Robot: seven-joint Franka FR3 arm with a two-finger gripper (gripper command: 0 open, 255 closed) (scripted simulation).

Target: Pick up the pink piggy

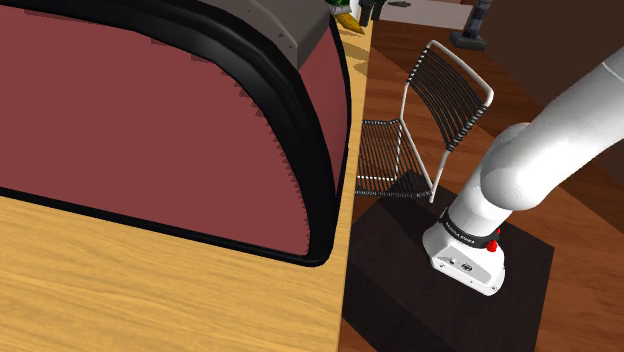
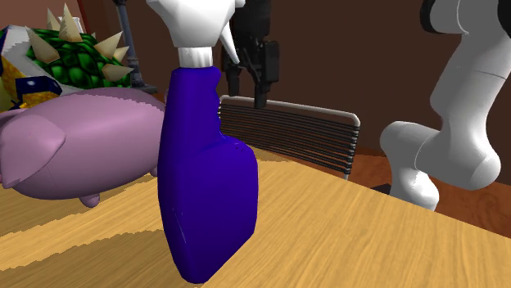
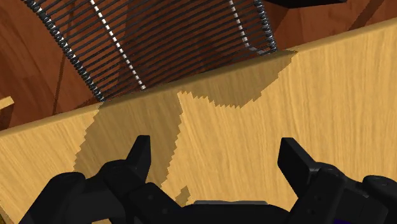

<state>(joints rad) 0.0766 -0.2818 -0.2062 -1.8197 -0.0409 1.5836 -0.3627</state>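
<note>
The pink piggy (image 2: 74, 151) lies on the wooden table (image 2: 368, 237) at the second exterior view's left. My black gripper (image 2: 247, 96) hangs above the table's far edge, well right of the piggy and behind a blue spray bottle (image 2: 205, 196). In the wrist view the gripper (image 3: 215, 145) is open, its fingers wide apart with nothing between them, over bare tabletop (image 3: 318, 95) near the table's edge.
A green spiky-shelled toy (image 2: 74, 57) stands behind the piggy. A wire-backed chair (image 2: 295, 135) (image 1: 430, 120) (image 3: 159, 44) sits just off the table's edge. A large maroon thing with a black rim (image 1: 150, 130) looms close in the shoulder view. The arm's base (image 1: 470, 250) stands on its dark stand (image 1: 520, 300).
</note>
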